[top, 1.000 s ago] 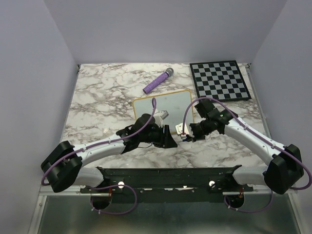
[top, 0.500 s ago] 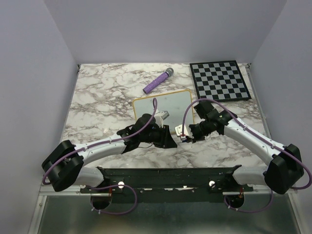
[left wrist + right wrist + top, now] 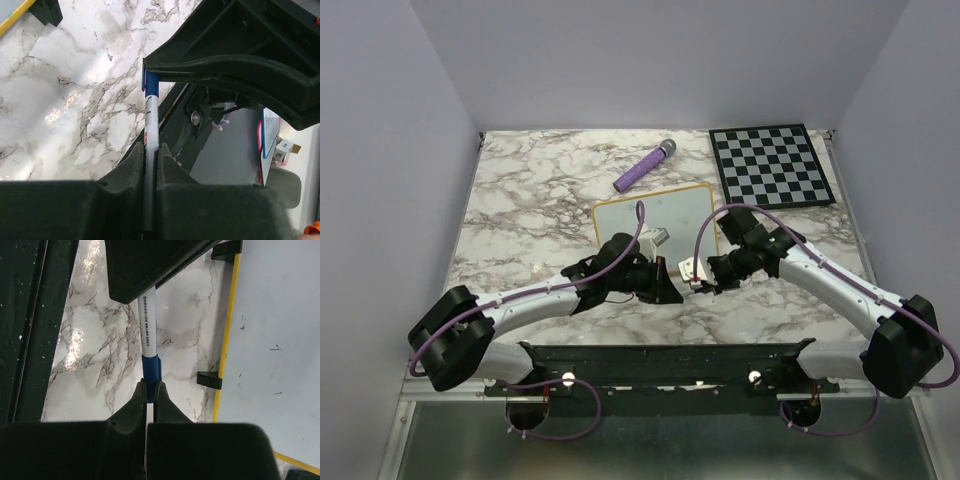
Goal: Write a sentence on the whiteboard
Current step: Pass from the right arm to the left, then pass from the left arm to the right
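A marker with a white barrel (image 3: 150, 117) and a blue cap (image 3: 151, 367) is held level between my two grippers, just above the marble table in front of the whiteboard (image 3: 655, 212). My left gripper (image 3: 151, 150) is shut on the barrel. Facing it, my right gripper (image 3: 150, 385) is shut on the blue cap. From above, the left gripper (image 3: 665, 281) and the right gripper (image 3: 700, 274) meet nose to nose. The whiteboard's yellow frame (image 3: 225, 340) lies behind the cap. Its surface (image 3: 275, 330) carries only tiny dark specks; no sentence is in view.
A purple cylinder with a grey tip (image 3: 644, 167) lies behind the whiteboard. At the back right sits a checkered board (image 3: 771, 165). A small white and grey block (image 3: 655, 237) sits on top of my left gripper. A black rail (image 3: 660, 358) runs along the near edge.
My left gripper's jaws have closed onto the marker's barrel. Both arms have stayed almost where they were, the left one shifting slightly right.
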